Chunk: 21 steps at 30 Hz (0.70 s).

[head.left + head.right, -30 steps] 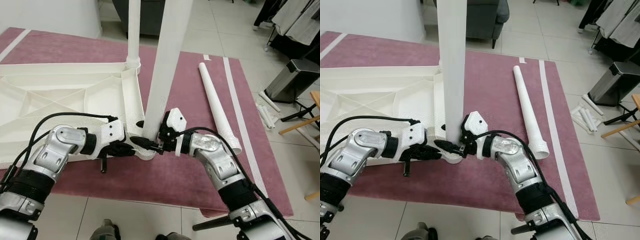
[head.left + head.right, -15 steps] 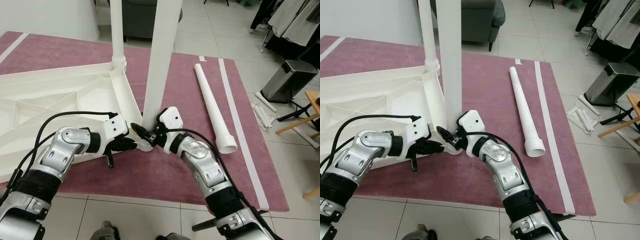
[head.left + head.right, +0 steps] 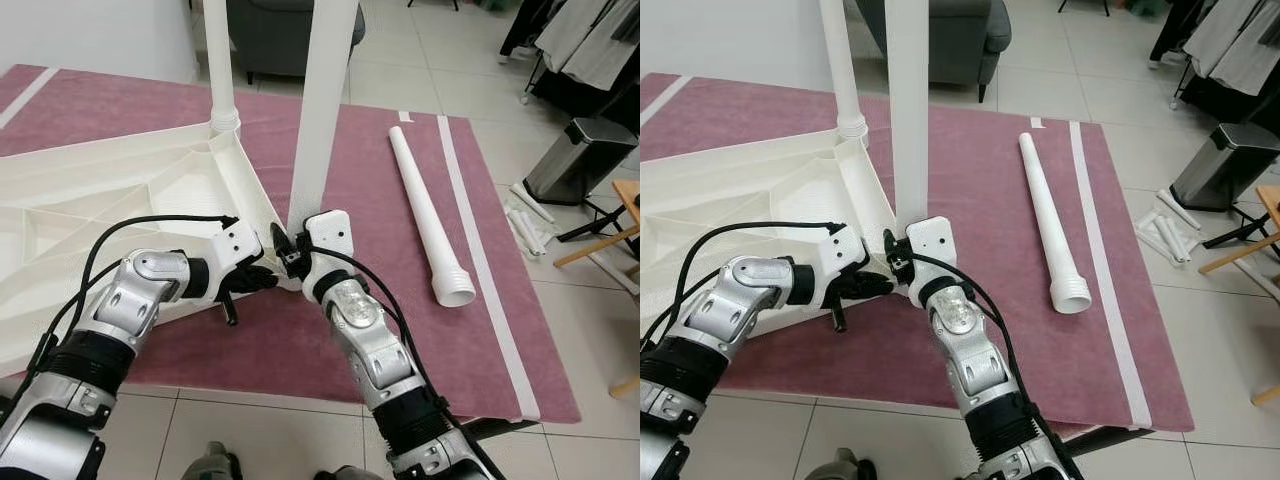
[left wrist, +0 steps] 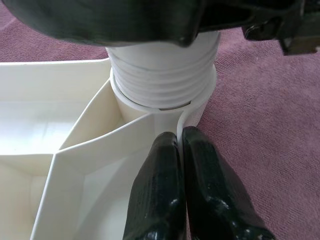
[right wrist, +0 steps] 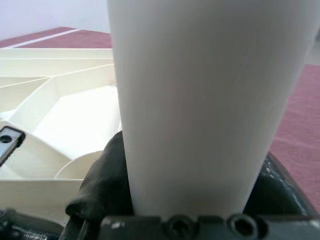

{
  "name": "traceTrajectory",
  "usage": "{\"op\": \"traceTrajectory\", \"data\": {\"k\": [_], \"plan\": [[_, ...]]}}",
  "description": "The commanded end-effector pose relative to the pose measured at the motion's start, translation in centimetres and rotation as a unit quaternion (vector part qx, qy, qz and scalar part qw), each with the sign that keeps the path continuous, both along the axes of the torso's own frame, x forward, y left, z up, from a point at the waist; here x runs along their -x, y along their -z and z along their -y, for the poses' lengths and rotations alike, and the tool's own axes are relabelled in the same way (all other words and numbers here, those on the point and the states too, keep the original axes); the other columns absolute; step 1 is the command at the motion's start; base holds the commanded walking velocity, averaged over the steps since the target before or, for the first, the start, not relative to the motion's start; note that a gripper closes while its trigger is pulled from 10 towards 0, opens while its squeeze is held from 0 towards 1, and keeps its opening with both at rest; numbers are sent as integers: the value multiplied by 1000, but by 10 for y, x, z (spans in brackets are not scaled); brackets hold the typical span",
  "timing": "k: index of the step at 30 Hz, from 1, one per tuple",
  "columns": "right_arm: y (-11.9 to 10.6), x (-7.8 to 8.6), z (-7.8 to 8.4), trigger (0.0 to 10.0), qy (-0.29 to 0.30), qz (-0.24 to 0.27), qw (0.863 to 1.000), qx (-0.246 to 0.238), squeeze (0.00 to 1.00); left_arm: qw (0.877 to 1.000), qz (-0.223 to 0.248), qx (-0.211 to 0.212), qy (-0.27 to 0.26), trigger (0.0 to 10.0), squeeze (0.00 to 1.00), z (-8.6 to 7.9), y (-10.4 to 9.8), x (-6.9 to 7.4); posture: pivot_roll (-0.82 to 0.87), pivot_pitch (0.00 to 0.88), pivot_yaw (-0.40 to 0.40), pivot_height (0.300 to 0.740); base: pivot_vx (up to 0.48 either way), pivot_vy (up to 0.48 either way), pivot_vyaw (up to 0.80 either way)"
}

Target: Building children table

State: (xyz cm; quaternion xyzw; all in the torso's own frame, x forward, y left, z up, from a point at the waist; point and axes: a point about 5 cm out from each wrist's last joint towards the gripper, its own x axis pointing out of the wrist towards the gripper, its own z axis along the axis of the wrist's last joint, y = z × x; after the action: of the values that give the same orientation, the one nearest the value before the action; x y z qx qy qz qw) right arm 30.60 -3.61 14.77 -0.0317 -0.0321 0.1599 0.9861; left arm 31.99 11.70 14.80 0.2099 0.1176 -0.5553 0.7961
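Note:
An upturned white plastic tabletop [image 3: 90,200] lies on a purple rug. One white leg [image 3: 218,60] stands in its far corner socket. A second leg [image 3: 325,100] stands upright in the near corner socket, and my right gripper [image 3: 290,250] is shut on its base. In the right wrist view the leg [image 5: 200,100] sits between the black fingers [image 5: 102,187]. My left gripper [image 3: 262,281] is shut on the tabletop's thin rim [image 4: 150,125] just beside the threaded leg end [image 4: 162,75]. A third leg [image 3: 425,210] lies loose on the rug.
The rug [image 3: 500,330] ends at tiled floor near my feet. A grey armchair [image 3: 270,20] stands behind the tabletop. At the right are a metal bin [image 3: 580,160], short white pieces [image 3: 530,215] on the floor and a wooden frame [image 3: 610,250].
My right forearm has swung round the leg's base toward my left, still shut on it. The left gripper stays at the corner. The camera view has shifted.

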Motion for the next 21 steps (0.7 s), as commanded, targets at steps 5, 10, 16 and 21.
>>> {"op": "traceTrajectory", "data": {"k": [5,10,16,21], "plan": [[84,15,26,0,112,-197,971,75,0,997,29,50,43,0,0,14,-21,0,138,99,-24,740,0,0,0],[84,14,28,0,137,-192,968,80,0,997,29,52,39,0,0,14,-22,-1,140,100,-28,740,0,0,0],[77,12,22,9137,122,-169,975,81,1000,998,29,53,34,0,0,14,-21,-2,141,103,-30,740,0,0,0],[61,6,16,10000,79,-132,987,50,1000,998,29,53,32,0,0,13,-21,-3,141,104,-29,740,0,0,0]]}}
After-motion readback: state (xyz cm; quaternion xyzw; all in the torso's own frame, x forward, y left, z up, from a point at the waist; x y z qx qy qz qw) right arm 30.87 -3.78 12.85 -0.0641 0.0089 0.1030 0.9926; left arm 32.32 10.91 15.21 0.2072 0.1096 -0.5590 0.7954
